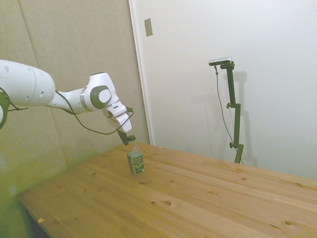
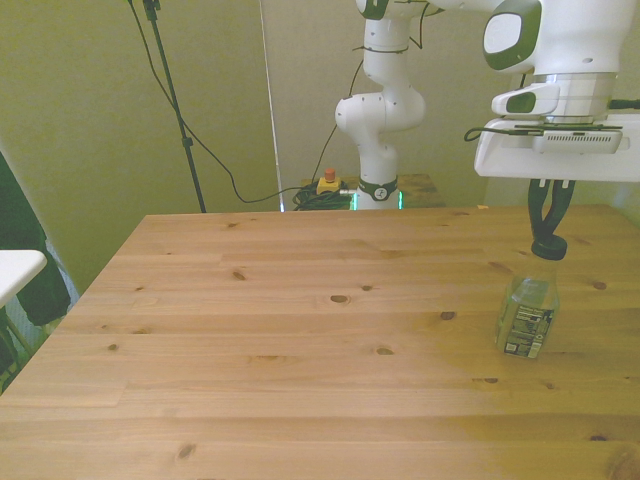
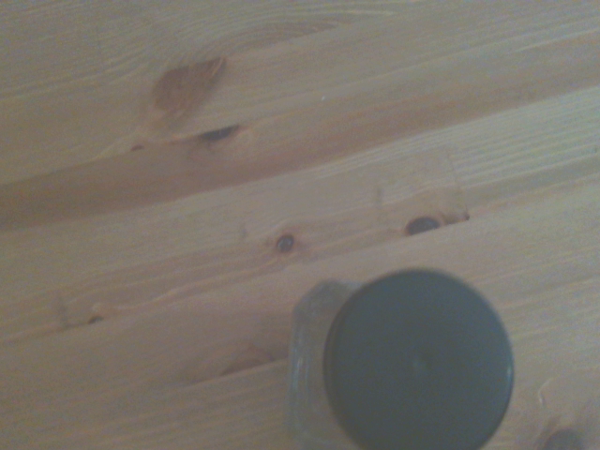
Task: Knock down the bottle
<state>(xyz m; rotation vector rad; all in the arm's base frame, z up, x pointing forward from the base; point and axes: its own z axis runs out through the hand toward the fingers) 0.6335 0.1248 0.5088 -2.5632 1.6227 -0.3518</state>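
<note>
Bottle (image 2: 527, 312) upright near table (image 2: 300, 350) edge | claw (image 2: 549, 238) together at cap

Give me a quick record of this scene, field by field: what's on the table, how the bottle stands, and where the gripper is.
Bottle: the bottle, clear with a dark cap and a green label, stands upright
Bottle location: on the wooden table, toward the front view's right
Gripper: the gripper is right at the bottle's cap, fingers drawn close together at the tips
Contact: tips appear to touch the cap; not certain
Wrist view: dark cap seen from above, blurred
Task state: bottle not yet knocked down
</note>
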